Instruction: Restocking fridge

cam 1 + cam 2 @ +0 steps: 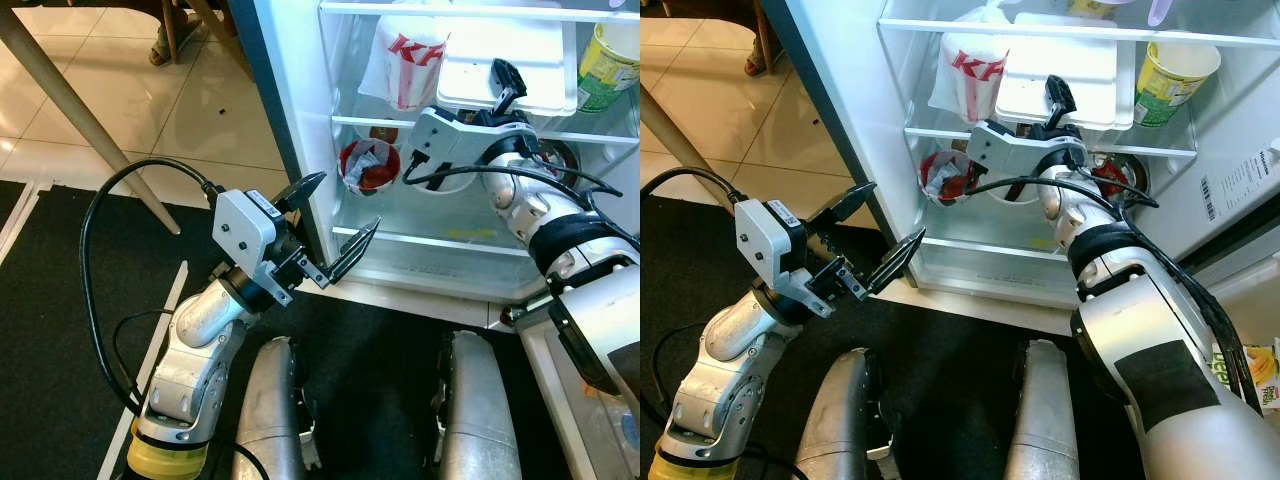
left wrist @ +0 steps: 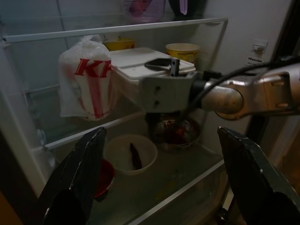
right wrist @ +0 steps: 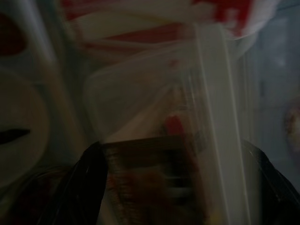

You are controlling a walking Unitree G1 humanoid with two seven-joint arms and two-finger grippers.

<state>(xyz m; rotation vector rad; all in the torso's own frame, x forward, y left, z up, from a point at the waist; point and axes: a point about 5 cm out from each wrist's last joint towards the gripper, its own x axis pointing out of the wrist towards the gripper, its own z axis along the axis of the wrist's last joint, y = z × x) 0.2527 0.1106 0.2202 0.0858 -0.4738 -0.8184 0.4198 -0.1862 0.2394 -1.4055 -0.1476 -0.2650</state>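
Presently, the right gripper [image 1: 1055,100], whose finger state cannot be told, reaches into the fridge [image 1: 1040,265] at 12 o'clock by the white-lidded container [image 1: 1060,75], so it should advance slowly, while the left gripper [image 1: 340,222] waits open at 9 o'clock.

Fridge [image 1: 300,120]: white walls smooth, glossy; shelves clear glass or plastic, cannot tell which.
Bag [image 1: 405,60]: thin white plastic, crinkled, red print.
Box [image 1: 1060,70]: clear plastic, smooth white lid.
Cup [image 1: 1170,75]: printed yellow-green, slight sheen.
Bowl [image 2: 131,154]: white, smooth.
Floor tiles [image 1: 150,90]: cream, glossy.
Mat [image 1: 60,300]: black, matt, cloth-like.
Table leg [image 1: 80,110]: pale wood.
Arms [image 1: 200,340]: brushed silver metal; fingers [image 1: 355,250] matt black plastic.
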